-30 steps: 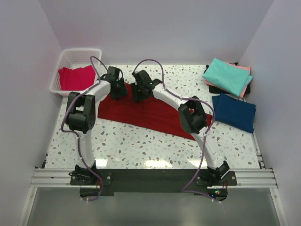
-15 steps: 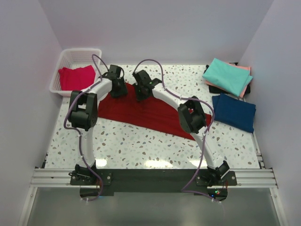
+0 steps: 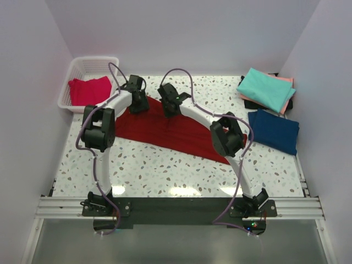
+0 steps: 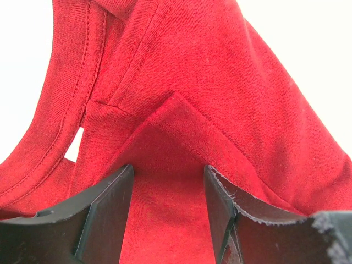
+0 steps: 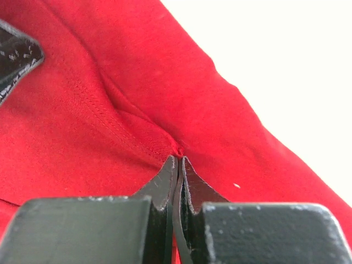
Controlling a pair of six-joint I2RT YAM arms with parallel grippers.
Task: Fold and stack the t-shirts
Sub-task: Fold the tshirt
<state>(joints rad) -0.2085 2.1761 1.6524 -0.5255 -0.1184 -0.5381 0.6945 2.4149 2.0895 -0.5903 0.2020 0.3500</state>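
The right gripper is clenched on a pinched ridge of the dark red t-shirt, spread across the middle of the speckled table. The left gripper stands released, jaws astride a fold near the collar.

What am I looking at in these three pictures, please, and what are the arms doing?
These are two robot arms bolted at the near edge of a speckled table. The wide picture is from a fixed camera above and behind them; the close-ups are from their wrist cameras. A large dark red cloth t-shirt lies spread out. The right gripper is pinched shut on a fold of it; the left gripper stands open astride another fold. A white lattice plastic basket, far left, holds a pinkish-red shirt; at right lie a teal shirt, a salmon pink shirt and a navy shirt.
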